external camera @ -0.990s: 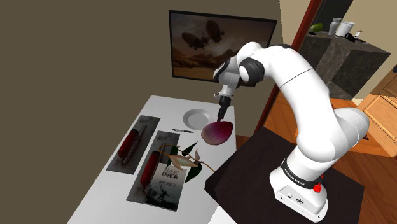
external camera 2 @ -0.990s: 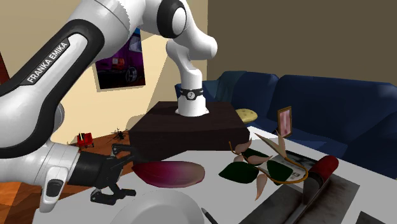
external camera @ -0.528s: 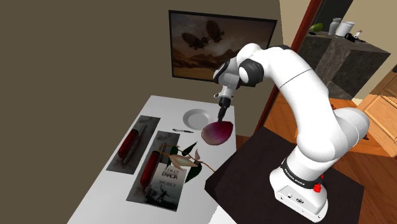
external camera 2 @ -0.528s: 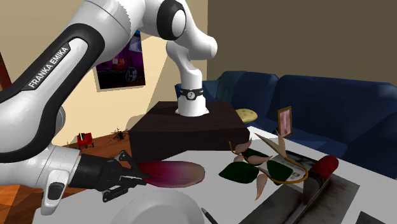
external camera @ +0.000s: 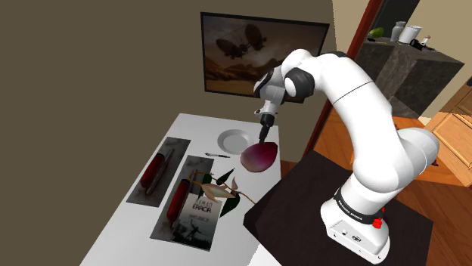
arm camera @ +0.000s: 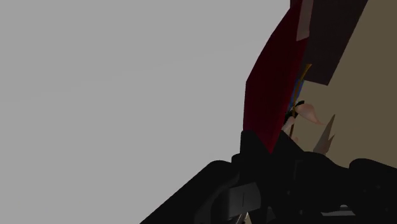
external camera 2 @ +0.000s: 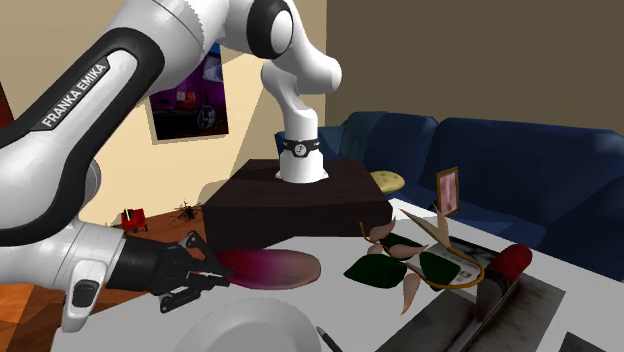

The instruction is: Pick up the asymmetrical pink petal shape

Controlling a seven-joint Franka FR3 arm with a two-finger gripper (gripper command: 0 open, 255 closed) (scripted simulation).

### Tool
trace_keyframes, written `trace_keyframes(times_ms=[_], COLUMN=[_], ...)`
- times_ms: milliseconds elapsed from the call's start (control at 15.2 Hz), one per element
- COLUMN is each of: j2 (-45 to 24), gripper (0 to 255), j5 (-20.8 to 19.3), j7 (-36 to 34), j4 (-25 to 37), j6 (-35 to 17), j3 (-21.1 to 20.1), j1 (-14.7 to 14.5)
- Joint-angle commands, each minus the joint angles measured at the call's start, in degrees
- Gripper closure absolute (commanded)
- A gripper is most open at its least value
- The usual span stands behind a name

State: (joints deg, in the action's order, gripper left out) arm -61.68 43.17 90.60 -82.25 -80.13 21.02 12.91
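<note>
**Gripper (external camera 2: 207,272) at the narrow end of the lopsided, dark pink petal shape (external camera 2: 272,268)**

In the shoulder view the black gripper (external camera: 262,138) hangs from the white arm's wrist and points down at the petal shape (external camera: 259,156), meeting its upper edge. The second exterior view has it coming in level from that view's left, with the petal's pointed tip reaching into it. In the wrist view the petal (arm camera: 267,95) stands up as a dark red blade straight out of the gripper's black bulk. Whether the gripper has closed on the petal or is only set around its tip, I cannot tell.

The petal lies at the edge of the pale grey bench (external camera: 125,234), on the side nearest the dark box stand (external camera: 302,204). A round white plate (external camera: 234,140) sits just beside it, further in on the bench, and a thin dark pen (external camera: 216,155) lies near the plate. On the petal's other side is a brown twig with dark green leaves (external camera: 222,187), close to it but apart. Beyond the twig, a red cylinder (external camera: 156,168) rests on a grey printed sheet. A framed brownish picture (external camera: 261,53) hangs on the wall behind the bench.
</note>
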Motion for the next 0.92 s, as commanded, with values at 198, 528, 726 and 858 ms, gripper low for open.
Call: trace_keyframes(times_ms=[198,528,726,858], j2=[3.22,6.48,8.37,8.46], gripper=[255,255,255,255], j5=[-0.61,-1.23,-1.61,-1.63], j7=[-0.43,-1.06,-1.49,-1.52], j4=[-1.98,-3.77,-4.7,-4.72], j6=[1.22,2.56,3.42,3.47], j3=[0.7,1.39,1.79,1.81], j1=[-0.54,-1.09,-1.4,-1.41])
